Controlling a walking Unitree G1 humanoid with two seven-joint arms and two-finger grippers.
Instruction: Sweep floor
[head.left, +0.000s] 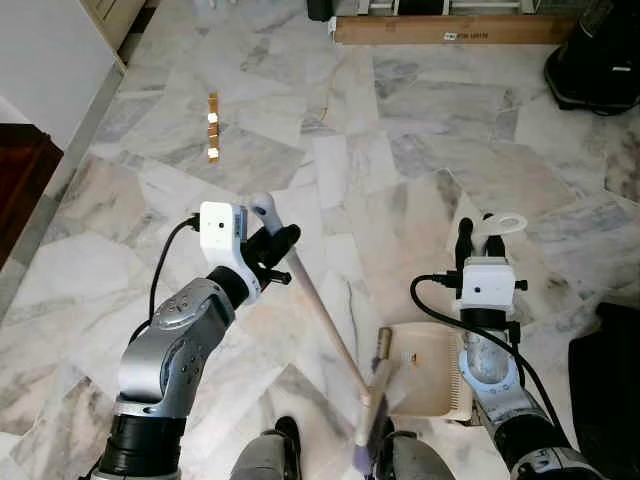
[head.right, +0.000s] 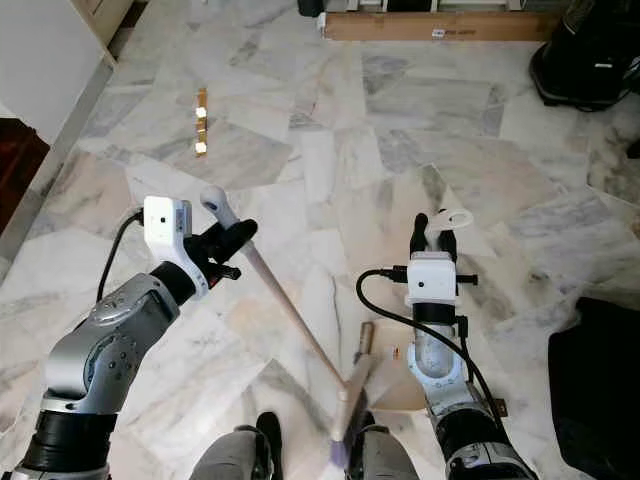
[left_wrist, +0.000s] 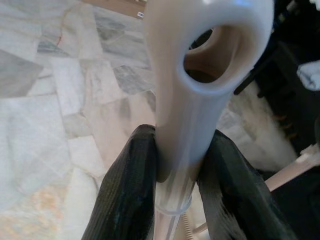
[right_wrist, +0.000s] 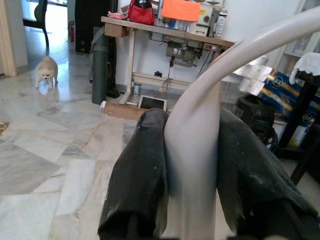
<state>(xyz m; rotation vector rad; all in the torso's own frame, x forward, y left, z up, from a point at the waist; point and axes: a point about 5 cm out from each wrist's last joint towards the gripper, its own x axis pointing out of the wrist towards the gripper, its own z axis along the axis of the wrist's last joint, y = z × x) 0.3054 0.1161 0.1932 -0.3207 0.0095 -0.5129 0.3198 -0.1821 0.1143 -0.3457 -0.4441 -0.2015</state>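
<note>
The left end effector (head.left: 272, 243) is clamping the broom (head.left: 325, 322) handle, the right end effector (head.left: 478, 232) is clamping the dustpan (head.left: 430, 370) handle; brush head resting by the pan, so short strokes can't be drawing the far debris (head.left: 212, 126) across the floor (head.left: 400, 170)

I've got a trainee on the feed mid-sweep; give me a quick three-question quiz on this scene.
1. True or false: the left gripper holds the broom.
2. What does the right gripper hold?
A) cloth
B) dustpan
C) nothing
3. Fill in: the blocks lie on the floor ahead, toward the robot's ____.

Key:
1. True; jaws shut on its handle.
2. B
3. left
</note>
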